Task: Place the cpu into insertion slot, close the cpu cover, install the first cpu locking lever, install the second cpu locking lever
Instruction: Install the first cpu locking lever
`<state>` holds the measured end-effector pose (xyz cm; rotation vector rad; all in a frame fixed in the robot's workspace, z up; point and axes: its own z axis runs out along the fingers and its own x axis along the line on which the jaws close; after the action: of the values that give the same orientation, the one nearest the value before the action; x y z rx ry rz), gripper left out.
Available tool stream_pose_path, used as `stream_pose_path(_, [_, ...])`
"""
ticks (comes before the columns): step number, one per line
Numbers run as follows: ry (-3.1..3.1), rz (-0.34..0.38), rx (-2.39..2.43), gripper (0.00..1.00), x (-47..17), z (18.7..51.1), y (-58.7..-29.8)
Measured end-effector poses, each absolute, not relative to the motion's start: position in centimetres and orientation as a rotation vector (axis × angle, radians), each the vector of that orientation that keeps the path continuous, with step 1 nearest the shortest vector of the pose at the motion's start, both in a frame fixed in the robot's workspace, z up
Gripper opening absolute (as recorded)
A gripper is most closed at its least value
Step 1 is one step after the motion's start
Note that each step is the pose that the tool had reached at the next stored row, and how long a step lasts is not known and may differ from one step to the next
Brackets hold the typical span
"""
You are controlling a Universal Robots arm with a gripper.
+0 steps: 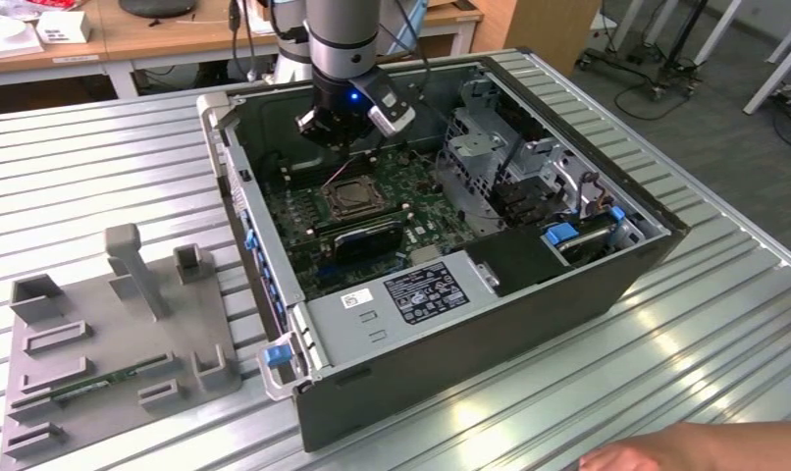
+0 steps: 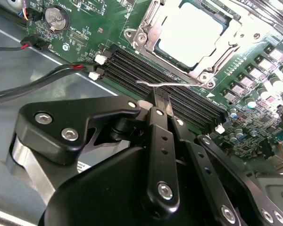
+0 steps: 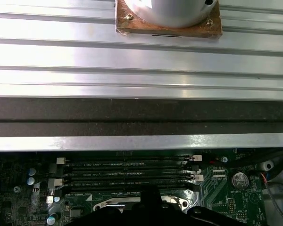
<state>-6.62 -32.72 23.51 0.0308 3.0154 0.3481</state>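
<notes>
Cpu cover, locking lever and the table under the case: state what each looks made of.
The cpu cover looks like stamped steel: bright silvery, with sharp highlights. The locking lever looks like thin bent metal wire, shiny grey. The table is probably aluminium: ribbed, with a brushed sheen that reflects the light.

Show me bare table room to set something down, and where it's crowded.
Bare table lies beyond the grey fixture, on the exterior view's left of the computer case. Another patch runs in front of the case, bordered by a hand at the lower edge. Inside the case is crowded: the end effector hangs over the motherboard.
</notes>
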Motion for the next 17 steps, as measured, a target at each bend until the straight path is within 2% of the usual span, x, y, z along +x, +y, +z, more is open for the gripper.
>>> stream_pose_path(10, [3.026,0.351,-0.166,0.11,-6.62,23.49,-32.71])
stream_pose_path(17, [3.022,0.342,-0.039,0.11,-6.62,23.34,-32.71])
